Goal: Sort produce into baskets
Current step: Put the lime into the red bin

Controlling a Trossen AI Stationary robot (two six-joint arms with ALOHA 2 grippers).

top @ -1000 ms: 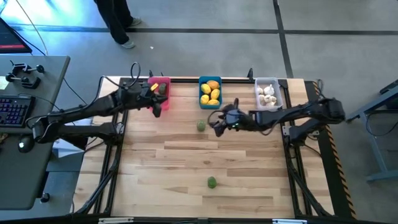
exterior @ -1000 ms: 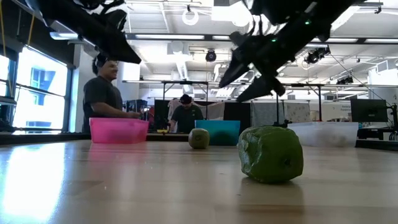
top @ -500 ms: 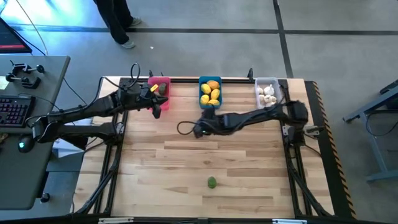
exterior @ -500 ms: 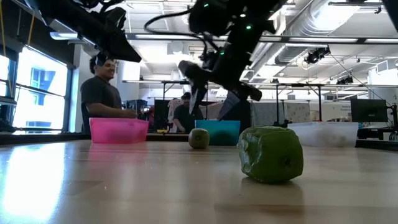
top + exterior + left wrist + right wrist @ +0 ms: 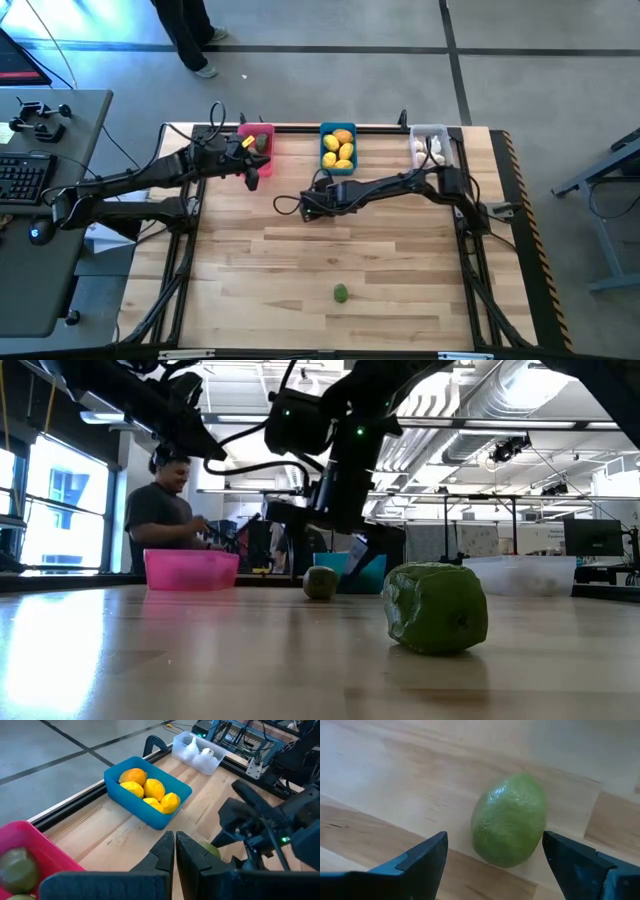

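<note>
The small round green toy lime (image 5: 509,820) lies on the pale wooden table (image 5: 400,270), between my right gripper (image 5: 492,857) fingers, which stand wide apart on either side of it without touching. It sits near the blue plastic basket (image 5: 325,160) of yellow-orange lemons (image 5: 150,790), at about seven o'clock from it. A second green fruit (image 5: 341,293) lies well apart, at six o'clock toward the table's front edge. At the back edge the pink plastic basket (image 5: 266,160) stands at nine o'clock of the blue one, the pale translucent basket (image 5: 427,131) of white garlic pieces at three o'clock. My left gripper (image 5: 174,851) hangs by the pink basket, fingers pressed together, holding nothing.
</note>
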